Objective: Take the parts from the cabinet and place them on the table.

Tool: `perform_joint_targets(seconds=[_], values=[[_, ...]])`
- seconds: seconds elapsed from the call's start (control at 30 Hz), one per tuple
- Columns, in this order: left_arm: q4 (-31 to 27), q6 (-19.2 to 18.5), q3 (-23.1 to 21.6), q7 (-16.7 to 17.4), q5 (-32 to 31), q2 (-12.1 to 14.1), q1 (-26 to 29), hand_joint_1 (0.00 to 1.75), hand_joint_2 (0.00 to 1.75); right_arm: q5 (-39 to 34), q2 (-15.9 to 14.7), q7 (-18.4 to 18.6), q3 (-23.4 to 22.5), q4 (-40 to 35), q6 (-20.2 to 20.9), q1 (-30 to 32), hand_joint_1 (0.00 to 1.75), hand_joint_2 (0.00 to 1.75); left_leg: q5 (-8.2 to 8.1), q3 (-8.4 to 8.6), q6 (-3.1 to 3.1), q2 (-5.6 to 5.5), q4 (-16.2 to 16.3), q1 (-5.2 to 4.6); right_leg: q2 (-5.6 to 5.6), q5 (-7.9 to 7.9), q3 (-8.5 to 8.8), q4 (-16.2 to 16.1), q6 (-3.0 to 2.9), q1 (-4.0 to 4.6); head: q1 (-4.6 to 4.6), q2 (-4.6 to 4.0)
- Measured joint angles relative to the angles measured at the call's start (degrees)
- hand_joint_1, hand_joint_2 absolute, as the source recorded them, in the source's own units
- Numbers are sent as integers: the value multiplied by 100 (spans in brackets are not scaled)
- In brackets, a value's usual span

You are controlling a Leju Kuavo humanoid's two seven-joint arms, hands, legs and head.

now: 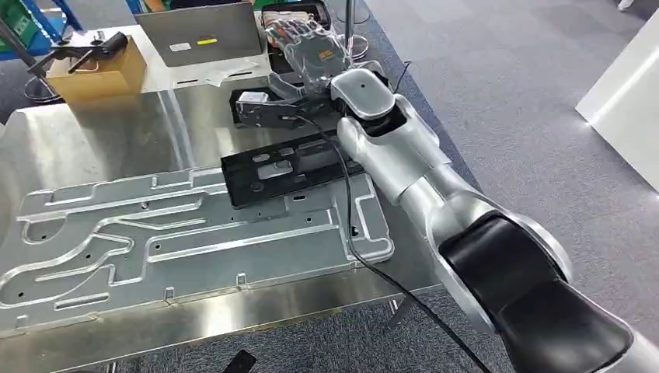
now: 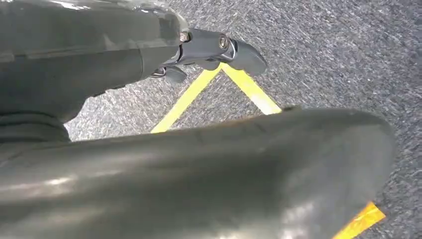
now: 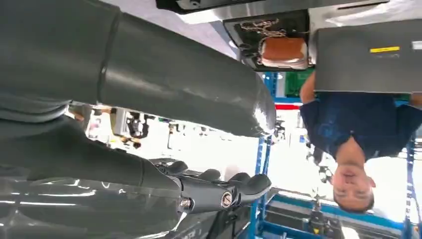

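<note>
Tabletop [image 1: 93, 140]: brushed, reflective steel. Large plate [image 1: 194, 233] at its near edge: pale, matt machined metal. Black parts [image 1: 287, 167] toward the right edge: matt finish. Box [image 1: 97, 74] at the far-left corner: brown cardboard. Floor [image 1: 505, 78]: grey, rough carpet.

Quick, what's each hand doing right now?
Left hand: holds nothing, hanging over the floor; open or curled cannot be told.
Right hand: open, fingers apart, above the table.
</note>
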Motion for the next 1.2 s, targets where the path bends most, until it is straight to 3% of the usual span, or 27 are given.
perform_joint_targets(seconds=[0.3, 0.5, 0.53, 0.57, 0.6, 0.67, 0.7, 0.73, 0.77, 0.83, 0.87, 0.9, 1.0, 1.03, 1.07, 1.1, 1.17, 1.2], values=[[-39, -90, -31, 111, 184, 2, 13, 0, 0, -192, 20, -96, 192, -234, 7, 312, 0, 0, -20, -19, 29, -8, 36, -13, 0, -2, 1, -6, 24, -4, 0, 0], [-39, -114, -28, 140, 254, 0, 26, 0, 0, -223, 39, -92, 280, -286, -4, 438, 0, 0, 4, -37, 112, -8, 59, -17, 5, 33, 11, -23, 110, -10, 0, 0], [-39, -118, -28, 140, 256, -4, 25, 0, 0, -229, 39, -92, 282, -286, -11, 445, 0, 0, 63, -6, 150, 21, -29, 54, -12, -33, -1, 10, 129, 3, 0, 0], [-39, -124, -28, 140, 256, -7, 22, 0, 0, -240, 39, -92, 282, -290, -17, 446, 0, 0, 88, -4, 176, 26, -55, 42, -35, -195, -42, 142, 133, 0, 0, 0], [-42, -131, -28, 142, 258, -7, 20, 0, 0, -251, 39, -90, 282, -293, -28, 448, 0, 0, 103, -18, 197, 28, -56, 42, -41, -450, -166, 463, 136, -2, 0, 0], [-42, -142, -28, 149, 258, -7, 23, 0, 0, -271, 39, -90, 291, -295, -37, 504, 0, 0, 121, -57, 209, 29, -50, 35, -44, -944, -538, 1425, 163, -11, 0, 0], [-42, -149, -28, 155, 258, -7, 24, 0, 0, -278, 37, -90, 295, -293, -39, 543, 0, 0, 138, -84, 203, 29, -39, 35, -46, -1020, -640, 1717, 173, -15, 0, 0], [-42, -153, -28, 155, 258, -7, 25, 0, 0, -280, 37, -90, 301, -293, -42, 571, 0, 0, 151, -112, 195, 28, -26, 36, -48, -957, -607, 1720, 177, -24, 0, 0], [-42, -155, -28, 155, 258, -7, 24, 0, 0, -280, 39, -90, 313, -295, -44, 579, 0, 0, 165, -147, 182, 25, -4, 37, -54, -796, -460, 1483, 177, -38, 0, 0], [-42, -168, -28, 155, 258, -7, 23, 0, 0, -280, 39, -92, 328, -315, -52, 573, 0, 0, 187, -218, 151, 22, 62, 42, -61, -396, 129, 504, 158, -49, 0, 0], [-42, -181, -31, 140, 258, -7, 19, 0, 0, -282, 39, -90, 330, -334, -57, 567, 0, 0, 201, -252, 128, 21, 96, 42, -58, -445, 350, 60, 130, -47, 0, 0], [-42, -201, -33, 118, 253, -9, 15, 0, 0, -286, 55, -83, 337, -356, -63, 570, 0, 0, 236, -274, 76, 17, 89, 31, -42, -312, 313, 143, 105, 5, -2, 0], [-44, -223, -63, 116, 236, -22, 18, 0, 0, -304, 55, -52, 348, -358, -74, 554, 0, 0, 349, -293, -36, 11, 49, 44, -38, -264, 248, 100, 7, 30, 0, 0], [-44, -225, -79, 153, 236, -20, 19, 0, 0, -312, 55, -52, 374, -358, -72, 553, 0, 0, 374, -320, -75, -5, 42, 27, -55, -190, 217, 41, -46, -32, 0, 0], [-44, -234, -81, 166, 238, -17, 20, 0, 0, -319, 61, -52, 387, -361, -70, 548, 0, 0, 173, -379, -109, 11, 141, 56, -88, -124, 179, 31, -84, -40, 0, 0], [-44, -249, -83, 173, 254, -17, 22, 0, 0, -330, 68, -52, 389, -365, -70, 547, 0, 0, -200, -476, -146, 24, 450, 65, -90, -66, 109, 22, -138, -45, 0, 0], [-46, -262, -87, 173, 267, -7, 17, 0, 0, -358, 66, -50, 409, -367, -66, 552, 0, 0, -826, -688, -214, 28, 1320, 101, -97, 46, -35, 26, -137, -42, 0, 0], [-46, -267, -90, 173, 273, -2, 18, 0, 0, -367, 66, -50, 420, -367, -61, 561, 0, 0, -973, -744, -242, 29, 1696, 110, -100, 104, -114, 30, -131, -42, 0, 0]])
